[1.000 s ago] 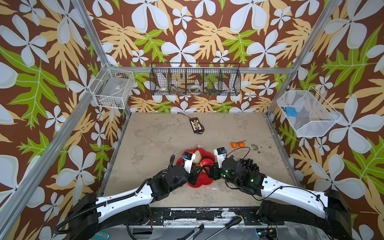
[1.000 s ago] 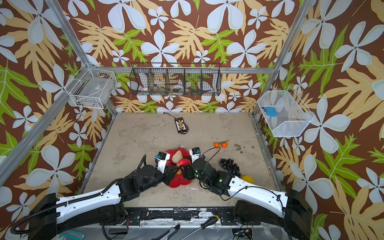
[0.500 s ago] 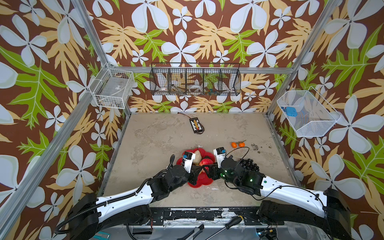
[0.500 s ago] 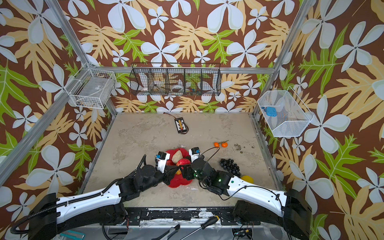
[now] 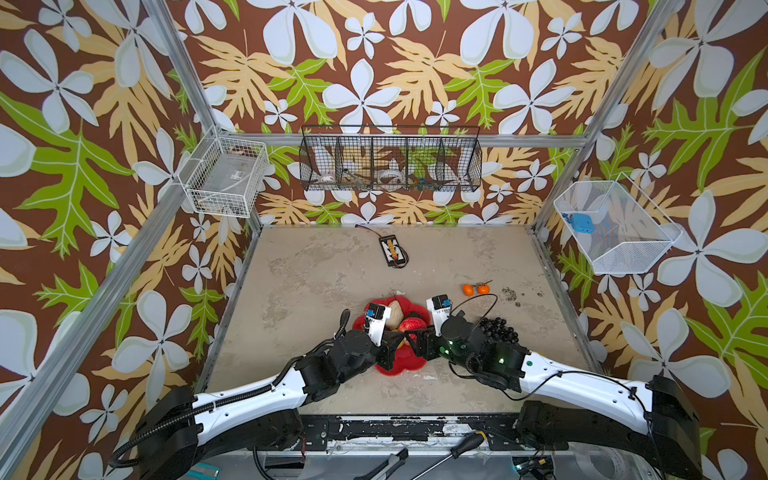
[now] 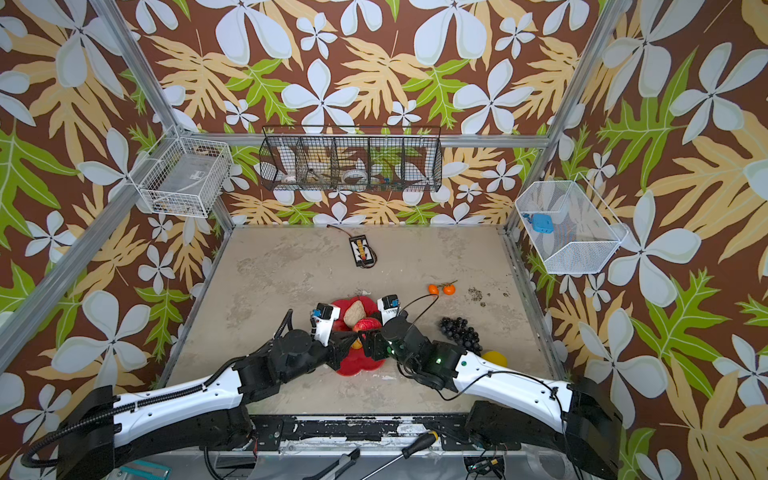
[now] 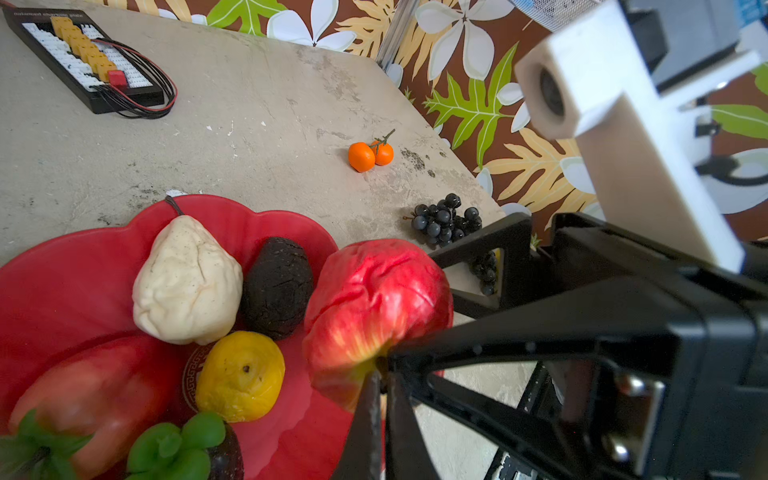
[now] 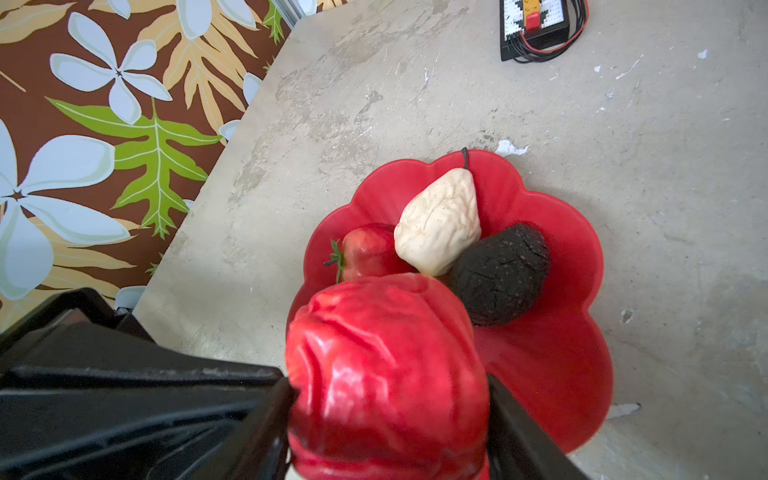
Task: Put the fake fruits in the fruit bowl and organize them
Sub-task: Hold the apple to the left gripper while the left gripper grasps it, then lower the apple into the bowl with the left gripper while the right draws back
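Red apple (image 8: 386, 374) unmoved, left end effector (image 7: 381, 380) closed

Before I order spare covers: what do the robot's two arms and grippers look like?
Left arm and right arm: white shells between black joints. A ribbed black hose runs along the left; thin black cables loop off the right, which shows green lights. Left gripper and right gripper are black, with triangular open-frame fingers. Each wrist carries a white camera block.
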Available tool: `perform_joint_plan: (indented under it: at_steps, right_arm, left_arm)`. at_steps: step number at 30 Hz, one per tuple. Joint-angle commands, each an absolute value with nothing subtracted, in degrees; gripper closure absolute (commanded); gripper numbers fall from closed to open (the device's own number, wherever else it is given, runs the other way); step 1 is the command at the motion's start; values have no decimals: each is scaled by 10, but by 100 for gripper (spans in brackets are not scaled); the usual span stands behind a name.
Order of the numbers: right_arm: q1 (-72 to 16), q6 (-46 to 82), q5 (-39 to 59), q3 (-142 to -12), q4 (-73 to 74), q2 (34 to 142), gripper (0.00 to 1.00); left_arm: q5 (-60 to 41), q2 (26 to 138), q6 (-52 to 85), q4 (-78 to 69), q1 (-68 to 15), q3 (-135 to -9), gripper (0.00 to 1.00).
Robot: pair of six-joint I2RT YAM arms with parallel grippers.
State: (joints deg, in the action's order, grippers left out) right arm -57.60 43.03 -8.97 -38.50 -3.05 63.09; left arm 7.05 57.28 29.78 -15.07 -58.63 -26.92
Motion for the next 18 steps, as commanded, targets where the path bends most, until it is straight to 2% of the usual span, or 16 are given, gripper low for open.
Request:
perform_joint_plan:
  at_steps: [1, 6, 18]
  right_arm:
    - [-577, 432, -90, -389, -21, 623, 24]
    - [-577, 423, -108, -400, -60, 607, 1]
    - [-576, 368, -286, -374, -178, 443, 0]
  left_arm:
    - [67, 574, 291, -165, -586, -267, 100]
    - [76, 578, 283, -140, -586, -277, 100]
    - [61, 672, 264, 78, -598, -411, 100]
